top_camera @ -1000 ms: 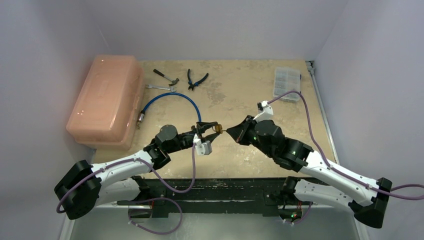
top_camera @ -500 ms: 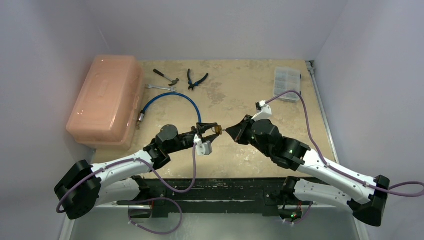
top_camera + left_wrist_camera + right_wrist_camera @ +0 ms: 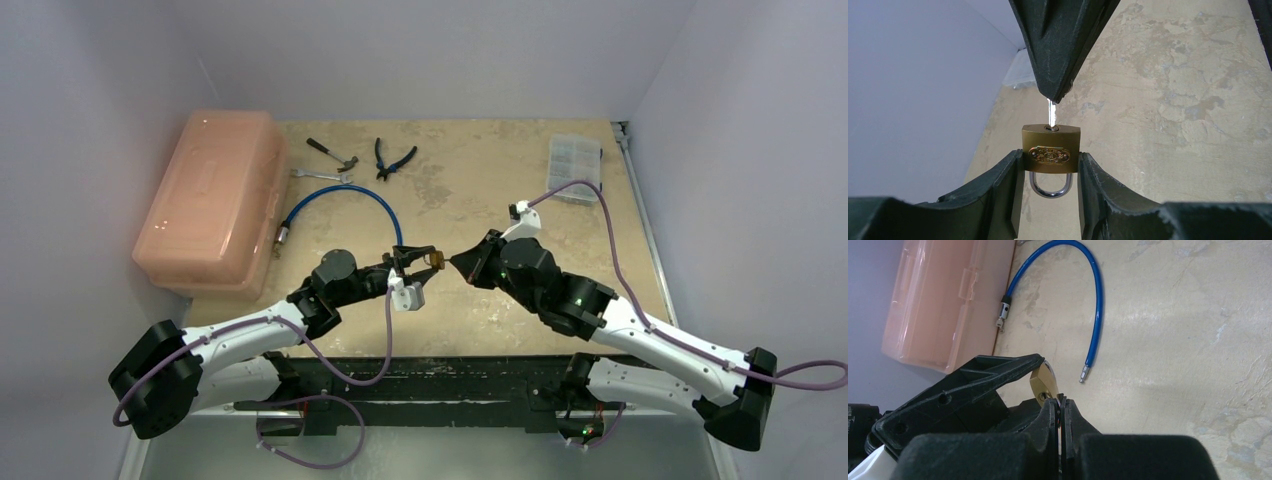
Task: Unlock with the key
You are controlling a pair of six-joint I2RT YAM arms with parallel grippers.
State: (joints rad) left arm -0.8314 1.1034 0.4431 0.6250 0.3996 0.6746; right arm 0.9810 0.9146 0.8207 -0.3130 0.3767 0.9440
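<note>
Left gripper (image 3: 1050, 165) clamped on the brass padlock (image 3: 1050, 145), right gripper (image 3: 1062, 407) pinched shut on the key (image 3: 1051, 114), blade tip at the padlock's keyhole, mottled tan table (image 3: 480, 180) beneath the padlock, blue cable (image 3: 350, 195) behind it, pink case (image 3: 205, 200) to its left, plain lavender walls (image 3: 430, 50) around

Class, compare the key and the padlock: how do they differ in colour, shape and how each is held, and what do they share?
The key is a thin silvery blade; the padlock is a blocky brass body with a silver shackle. The right gripper pinches the key; the left gripper clamps the padlock by its sides. Both are metal, held above the table, meeting at the keyhole.
</note>
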